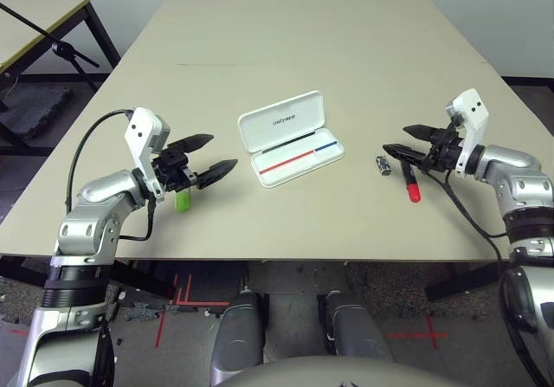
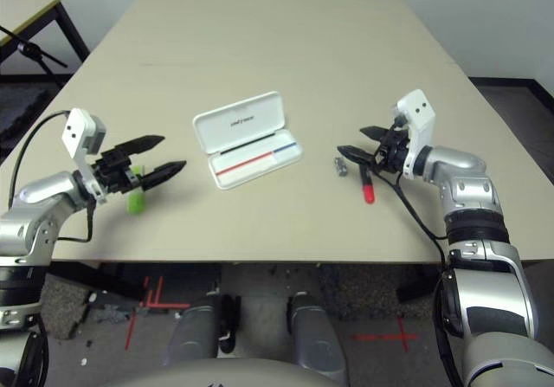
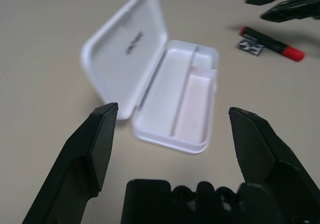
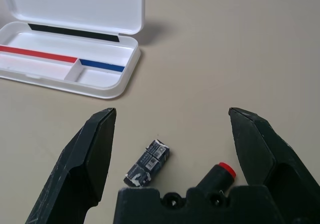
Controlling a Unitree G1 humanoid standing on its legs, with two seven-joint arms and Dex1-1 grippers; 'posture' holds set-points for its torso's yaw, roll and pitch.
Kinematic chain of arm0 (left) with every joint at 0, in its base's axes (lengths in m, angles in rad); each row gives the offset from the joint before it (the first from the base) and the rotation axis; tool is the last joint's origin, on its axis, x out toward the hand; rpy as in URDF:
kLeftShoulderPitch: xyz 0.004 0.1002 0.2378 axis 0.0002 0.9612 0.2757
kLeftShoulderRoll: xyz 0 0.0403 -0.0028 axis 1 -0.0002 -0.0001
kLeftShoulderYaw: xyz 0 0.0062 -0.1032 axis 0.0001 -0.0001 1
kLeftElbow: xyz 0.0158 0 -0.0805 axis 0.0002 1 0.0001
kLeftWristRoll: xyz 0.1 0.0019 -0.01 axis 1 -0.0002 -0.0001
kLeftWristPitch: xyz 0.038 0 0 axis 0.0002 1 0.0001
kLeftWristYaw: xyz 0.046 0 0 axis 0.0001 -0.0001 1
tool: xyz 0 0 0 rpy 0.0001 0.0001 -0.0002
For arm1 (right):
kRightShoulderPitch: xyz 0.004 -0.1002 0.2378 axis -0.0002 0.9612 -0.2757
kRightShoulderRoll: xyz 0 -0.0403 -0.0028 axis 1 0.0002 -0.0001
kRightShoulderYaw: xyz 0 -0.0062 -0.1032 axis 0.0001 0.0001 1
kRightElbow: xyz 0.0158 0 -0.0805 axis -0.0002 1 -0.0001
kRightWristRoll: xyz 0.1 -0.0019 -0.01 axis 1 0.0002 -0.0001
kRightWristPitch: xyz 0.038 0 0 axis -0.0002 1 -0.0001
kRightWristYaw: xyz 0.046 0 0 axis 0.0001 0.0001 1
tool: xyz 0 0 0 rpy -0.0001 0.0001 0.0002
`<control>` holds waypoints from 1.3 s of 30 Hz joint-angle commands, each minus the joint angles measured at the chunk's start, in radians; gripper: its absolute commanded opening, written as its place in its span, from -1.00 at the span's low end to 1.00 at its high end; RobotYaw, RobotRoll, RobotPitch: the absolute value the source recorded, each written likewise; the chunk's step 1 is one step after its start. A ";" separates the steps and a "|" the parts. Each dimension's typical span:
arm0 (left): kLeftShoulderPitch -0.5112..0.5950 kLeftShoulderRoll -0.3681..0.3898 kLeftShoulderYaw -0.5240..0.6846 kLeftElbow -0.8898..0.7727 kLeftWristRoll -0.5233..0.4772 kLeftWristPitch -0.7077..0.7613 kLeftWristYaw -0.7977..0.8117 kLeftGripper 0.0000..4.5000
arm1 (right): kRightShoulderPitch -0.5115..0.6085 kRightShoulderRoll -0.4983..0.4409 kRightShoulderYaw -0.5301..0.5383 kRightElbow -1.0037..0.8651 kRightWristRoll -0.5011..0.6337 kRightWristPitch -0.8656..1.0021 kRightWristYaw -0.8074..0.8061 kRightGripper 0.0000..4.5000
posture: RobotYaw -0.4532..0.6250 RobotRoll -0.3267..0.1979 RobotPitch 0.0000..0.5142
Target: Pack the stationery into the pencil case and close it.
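Near the desk's (image 1: 363, 49) front edge, the left pincer (image 1: 210, 156) hangs spread above the green stick (image 1: 183, 200), aimed at the case. The right pincer (image 1: 405, 141), also spread, hovers over the red marker (image 1: 412, 185) and small eraser. Between both, the white pencil case (image 1: 291, 138) lies open. Behind, a second desk (image 1: 35, 19) stands left.
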 commanded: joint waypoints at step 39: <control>-0.184 -0.060 -0.405 0.144 0.313 0.050 -0.092 0.90 | 0.034 0.036 0.016 0.002 -0.026 -0.055 -0.070 1.00 | -0.32 0.25 -0.77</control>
